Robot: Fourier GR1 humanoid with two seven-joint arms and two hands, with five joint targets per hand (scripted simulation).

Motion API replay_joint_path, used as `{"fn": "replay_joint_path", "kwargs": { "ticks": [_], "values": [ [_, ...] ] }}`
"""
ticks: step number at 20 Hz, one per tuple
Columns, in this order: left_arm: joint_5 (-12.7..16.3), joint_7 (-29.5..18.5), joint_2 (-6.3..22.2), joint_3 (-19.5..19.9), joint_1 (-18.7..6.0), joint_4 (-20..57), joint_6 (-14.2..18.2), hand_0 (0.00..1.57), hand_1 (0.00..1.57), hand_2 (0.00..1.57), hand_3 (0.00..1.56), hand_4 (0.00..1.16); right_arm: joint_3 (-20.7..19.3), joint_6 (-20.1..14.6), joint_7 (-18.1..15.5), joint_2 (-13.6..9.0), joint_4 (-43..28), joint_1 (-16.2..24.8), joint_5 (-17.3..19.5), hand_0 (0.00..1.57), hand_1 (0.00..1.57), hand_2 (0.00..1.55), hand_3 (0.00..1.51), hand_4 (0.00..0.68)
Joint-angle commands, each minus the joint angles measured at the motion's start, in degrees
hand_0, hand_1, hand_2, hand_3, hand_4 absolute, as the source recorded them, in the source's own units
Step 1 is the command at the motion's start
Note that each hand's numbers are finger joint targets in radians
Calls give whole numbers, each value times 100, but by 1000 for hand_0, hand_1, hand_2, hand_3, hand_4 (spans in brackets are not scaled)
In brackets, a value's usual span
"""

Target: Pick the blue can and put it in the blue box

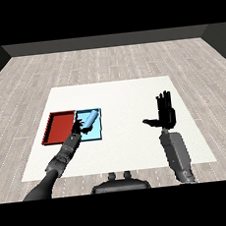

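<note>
Both grey forearms come in from the near corners of the white worktop (133, 147). Right hand (166, 113) is just up over the right side, fingers straight and spread, thumb out to the left, holding nothing. Left hand (79, 129) reaches into the light blue tray (97, 134), and its fingers look curled round the blue can (89, 120), which sits tilted over that tray. Red tray (59, 126) lies touching it on the left.
</note>
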Motion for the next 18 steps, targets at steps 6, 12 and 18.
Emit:
{"fn": "replay_joint_path", "kwargs": {
  "ticks": [6, 12, 18],
  "values": [
    [368, -755, 74, 546, 42, -258, 1062, 0, 0, 0, 0, 0, -22, 171, -224, 99, -43, 72, -38, 0, 0, 0, 0, 0],
    [791, -2351, 47, 1033, 128, -1509, 563, 0, 0, 0, 0, 0, 104, 231, -291, 201, -134, 129, -5, 0, 0, 0, 0, 0],
    [1020, -3518, -196, 1036, 533, -2857, -862, 0, 0, 0, 0, 0, 34, 421, 34, -133, -145, 200, -69, 0, 0, 0, 0, 0]
  ]
}}
